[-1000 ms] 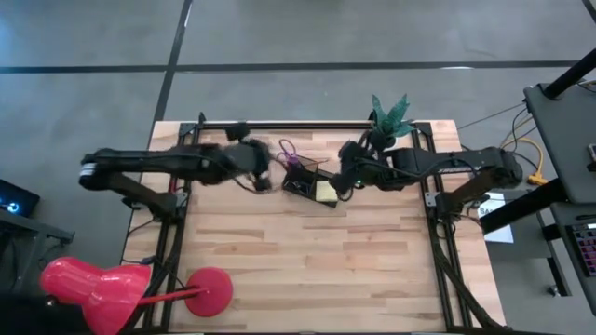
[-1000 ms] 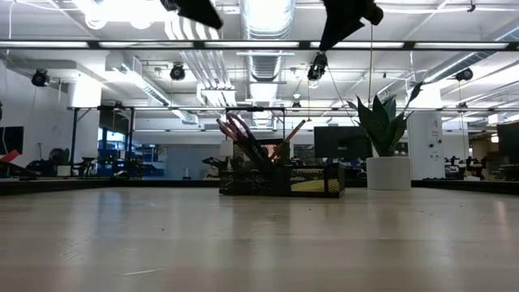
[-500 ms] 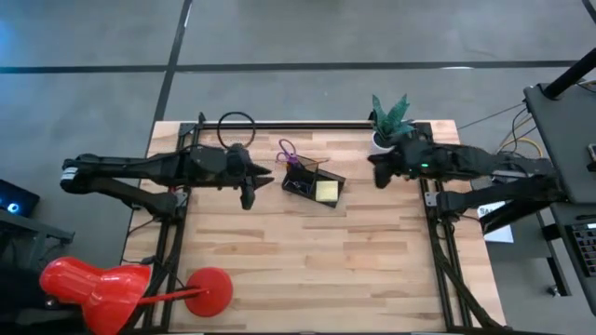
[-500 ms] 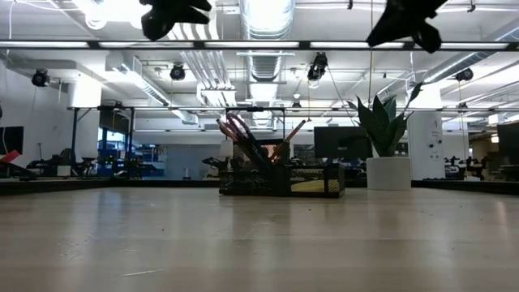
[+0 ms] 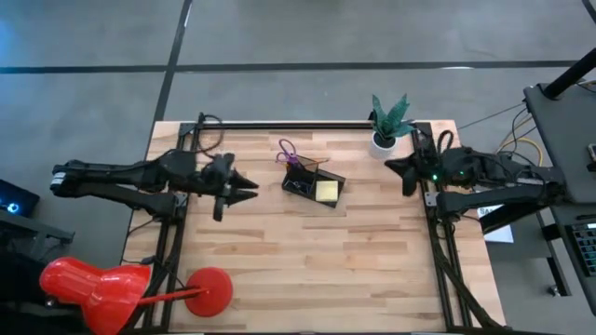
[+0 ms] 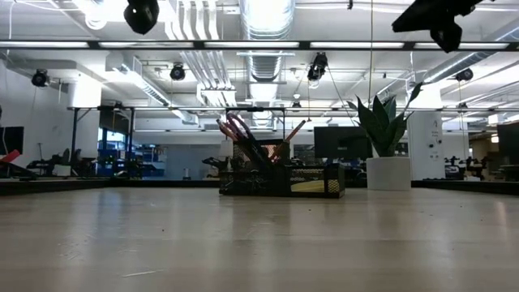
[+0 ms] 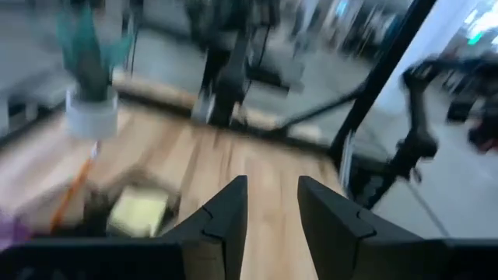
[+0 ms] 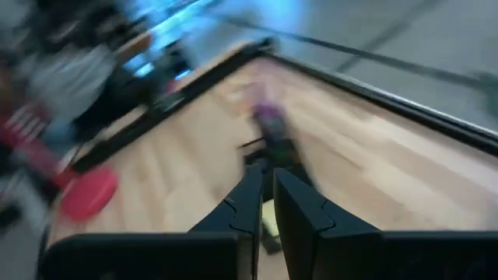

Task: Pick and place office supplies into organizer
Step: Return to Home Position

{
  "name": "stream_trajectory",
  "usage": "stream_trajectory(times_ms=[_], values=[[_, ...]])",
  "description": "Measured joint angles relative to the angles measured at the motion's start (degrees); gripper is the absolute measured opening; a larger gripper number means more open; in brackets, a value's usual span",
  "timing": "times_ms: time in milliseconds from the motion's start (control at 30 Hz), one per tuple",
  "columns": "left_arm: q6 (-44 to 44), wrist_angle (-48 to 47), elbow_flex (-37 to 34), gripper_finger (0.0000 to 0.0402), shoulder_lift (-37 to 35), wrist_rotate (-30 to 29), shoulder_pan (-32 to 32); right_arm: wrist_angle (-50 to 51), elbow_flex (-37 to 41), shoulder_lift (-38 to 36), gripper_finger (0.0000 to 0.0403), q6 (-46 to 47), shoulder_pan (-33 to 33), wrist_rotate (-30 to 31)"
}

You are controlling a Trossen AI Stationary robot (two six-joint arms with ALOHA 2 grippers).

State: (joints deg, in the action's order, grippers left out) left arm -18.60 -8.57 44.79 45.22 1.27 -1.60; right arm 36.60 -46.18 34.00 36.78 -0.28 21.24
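The left gripper point(image 5: 248, 184), left of centre, and the right gripper point(image 5: 391, 166), at right beside the potted plant point(image 5: 389, 116), both hang empty, well apart from the organizer point(image 5: 303, 179) between them. The left fingers point(image 7: 230, 211) are slightly apart, and the right fingers point(image 8: 250, 194) are almost together. The centre-frame organizer holds purple-handled scissors point(image 5: 287, 152), a pencil point(image 6: 293, 130) and a yellow sticky-note pad point(image 5: 326, 191).

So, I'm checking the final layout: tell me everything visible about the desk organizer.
The organizer is a small black wire-mesh box standing askew on the wooden table, toward its back edge. Purple-handled scissors and an orange pencil lean out of one end; a yellow sticky-note pad lies in the other end.
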Motion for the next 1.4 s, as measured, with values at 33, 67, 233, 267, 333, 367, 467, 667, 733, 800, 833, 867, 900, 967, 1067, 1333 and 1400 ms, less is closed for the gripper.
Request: stream_trajectory(times_ms=[33,67,233,267,333,367,467,667,733,800,833,867,900,967,1067,1333,1400], values=[[0.68,2.71,-1.47,0.0099,-1.59,0.00,0.04,-1.54,0.80,-0.93,0.0027,-3.24,0.56,-2.20],[1.47,4.66,-3.02,0.0099,-3.31,-0.03,0.04,-2.68,1.75,-1.88,0.0027,-5.39,0.82,-3.88],[4.31,14.14,-11.66,0.0099,-11.69,-0.05,0.08,-16.81,9.12,-11.03,0.0027,-14.63,0.75,-13.95],[5.08,16.74,-13.39,0.0099,-12.93,0.00,0.08,-20.70,11.11,-13.40,0.0027,-16.06,0.77,-16.06],[6.62,21.93,-16.64,0.0099,-15.14,0.65,0.10,-26.73,15.60,-18.26,0.0027,-17.70,0.77,-18.65],[7.11,24.00,-18.23,0.0099,-16.02,1.29,0.10,-28.57,17.53,-20.89,0.0027,-17.77,0.75,-18.70],[7.99,29.03,-22.69,0.0099,-18.35,4.33,0.10,-30.89,22.83,-29.07,0.0027,-17.11,0.77,-18.75],[5.43,32.04,-29.52,0.0100,-25.29,8.55,0.10,-32.01,27.70,-32.97,0.0027,-16.55,0.77,-19.40],[5.38,32.11,-31.73,0.0100,-27.43,8.51,0.15,-31.76,27.37,-30.97,0.0027,-17.35,0.77,-17.91],[4.78,32.21,-33.85,0.0100,-30.28,8.28,0.13,-30.40,28.22,-30.86,0.0027,-17.32,0.76,-16.93],[4.33,32.57,-35.04,0.0100,-31.71,7.80,0.13,-31.28,28.82,-30.83,0.0027,-17.19,0.75,-17.03],[4.28,32.56,-36.39,0.0100,-33.40,7.13,0.15,-31.93,29.37,-31.27,0.0027,-16.65,0.77,-17.31],[3.99,32.35,-37.96,0.0100,-35.33,6.69,0.17,-31.95,30.28,-32.51,0.0027,-15.96,0.76,-17.38],[3.66,31.82,-41.37,0.0100,-39.15,5.24,0.26,-32.63,32.77,-33.99,0.0027,-14.15,0.77,-17.59],[-0.85,29.63,-44.20,0.0100,-44.76,0.44,0.50,-35.48,35.88,-33.78,0.0027,-13.33,0.75,-17.89],[-7.97,24.54,-44.29,0.0100,-41.11,-6.87,1.53,-39.64,42.38,-34.01,0.0027,-10.13,0.75,-16.68],[-9.11,23.76,-44.32,0.0100,-40.74,-7.74,1.59,-40.85,44.72,-34.02,0.0027,-9.17,0.66,-16.75]])
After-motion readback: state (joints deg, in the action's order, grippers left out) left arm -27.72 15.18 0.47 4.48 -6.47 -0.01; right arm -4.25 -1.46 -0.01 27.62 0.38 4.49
